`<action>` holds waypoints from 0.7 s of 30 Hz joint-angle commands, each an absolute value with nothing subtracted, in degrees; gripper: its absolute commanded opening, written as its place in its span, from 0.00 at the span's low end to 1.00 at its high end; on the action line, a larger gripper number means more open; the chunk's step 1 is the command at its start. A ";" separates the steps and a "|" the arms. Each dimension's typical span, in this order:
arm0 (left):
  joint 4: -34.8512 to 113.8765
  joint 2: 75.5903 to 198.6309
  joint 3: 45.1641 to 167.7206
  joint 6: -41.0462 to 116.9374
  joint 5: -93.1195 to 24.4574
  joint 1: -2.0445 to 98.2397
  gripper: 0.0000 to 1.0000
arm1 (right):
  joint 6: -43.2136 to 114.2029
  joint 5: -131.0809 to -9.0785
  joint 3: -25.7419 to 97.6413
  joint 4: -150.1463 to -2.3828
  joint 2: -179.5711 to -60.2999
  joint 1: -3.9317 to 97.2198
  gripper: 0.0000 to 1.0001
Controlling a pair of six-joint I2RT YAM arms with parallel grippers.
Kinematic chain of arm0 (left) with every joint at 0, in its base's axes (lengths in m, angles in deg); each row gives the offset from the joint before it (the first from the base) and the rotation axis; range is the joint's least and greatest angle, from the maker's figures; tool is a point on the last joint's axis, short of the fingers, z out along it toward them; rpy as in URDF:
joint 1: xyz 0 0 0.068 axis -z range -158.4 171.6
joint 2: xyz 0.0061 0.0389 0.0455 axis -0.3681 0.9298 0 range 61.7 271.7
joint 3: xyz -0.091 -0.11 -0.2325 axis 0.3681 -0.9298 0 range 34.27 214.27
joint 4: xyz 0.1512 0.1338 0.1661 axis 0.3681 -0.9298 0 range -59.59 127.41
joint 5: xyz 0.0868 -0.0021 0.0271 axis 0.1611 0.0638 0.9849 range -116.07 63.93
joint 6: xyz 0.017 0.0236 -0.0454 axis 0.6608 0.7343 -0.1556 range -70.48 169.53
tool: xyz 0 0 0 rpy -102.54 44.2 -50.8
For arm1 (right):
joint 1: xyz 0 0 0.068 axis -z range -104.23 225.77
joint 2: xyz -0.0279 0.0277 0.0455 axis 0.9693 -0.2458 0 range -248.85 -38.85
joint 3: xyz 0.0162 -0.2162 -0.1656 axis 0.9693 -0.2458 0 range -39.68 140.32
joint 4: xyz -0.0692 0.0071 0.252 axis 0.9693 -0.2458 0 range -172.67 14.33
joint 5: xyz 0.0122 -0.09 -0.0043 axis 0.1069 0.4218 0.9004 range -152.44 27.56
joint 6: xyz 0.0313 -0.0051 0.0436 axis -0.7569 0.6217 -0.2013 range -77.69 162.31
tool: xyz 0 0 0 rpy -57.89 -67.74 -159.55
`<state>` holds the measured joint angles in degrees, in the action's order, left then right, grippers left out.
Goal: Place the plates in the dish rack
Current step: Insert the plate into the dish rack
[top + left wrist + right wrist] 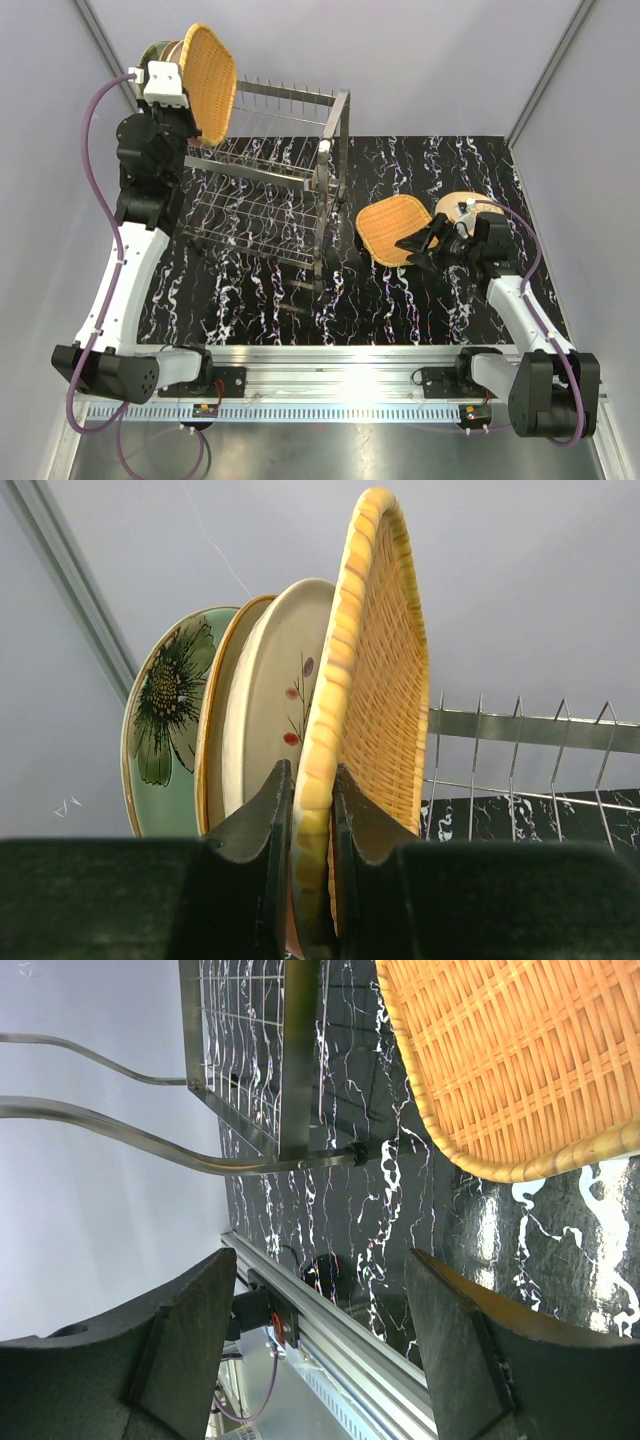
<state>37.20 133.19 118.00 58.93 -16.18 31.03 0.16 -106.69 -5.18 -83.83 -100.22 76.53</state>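
A: What's the left hand [312,780] doing?

B: It's clenching on the rim of an orange wicker plate [380,680]. Both dark fingers [262,820] are pressing the thick woven edge btwn them. The plate's standing on edge, up over the far-left end of the dish rack [270,185]. Can't tell if its lower edge is sitting in the wires.

A: Anything beside it?

B: 3 more are standing upright just behind it, per the left wrist view. There's a smooth-glazed cream plate [275,695] w/ a small painted sprig. Next is an orange-rimmed plate [212,710], mostly hidden. Last is a mint-green plate [165,710] w/ a big dark flower.

A: And the rack?

B: Silver steel wire, 2 tiers, w/ thin upright prongs [285,100] running along the top and flat-bar end frames. It's sitting on the black counter [300,300], which has white marble veining.

A: And the right hand [320,1260]?

B: It's hanging released, jaws spread wide w/ nothing btwn them, low over the counter near the rack's right end. Just ahead of it a second wicker plate [392,230] is lying flat. That one's rounded-square, w/ an open basket weave and a raised rim.

A: Others?

B: A round tan plate [452,203] is lying right of that one, partly under the right arm. Can't tell its material.
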 commanded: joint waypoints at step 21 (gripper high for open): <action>49.10 133.69 114.87 59.63 -16.84 30.83 0.08 | 1.44 -107.53 -2.24 -80.33 -102.22 76.12 0.75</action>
<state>41.05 134.67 115.09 59.61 -16.22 31.03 0.38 -106.69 -4.55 -82.74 -101.81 76.53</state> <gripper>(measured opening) 0.177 0.753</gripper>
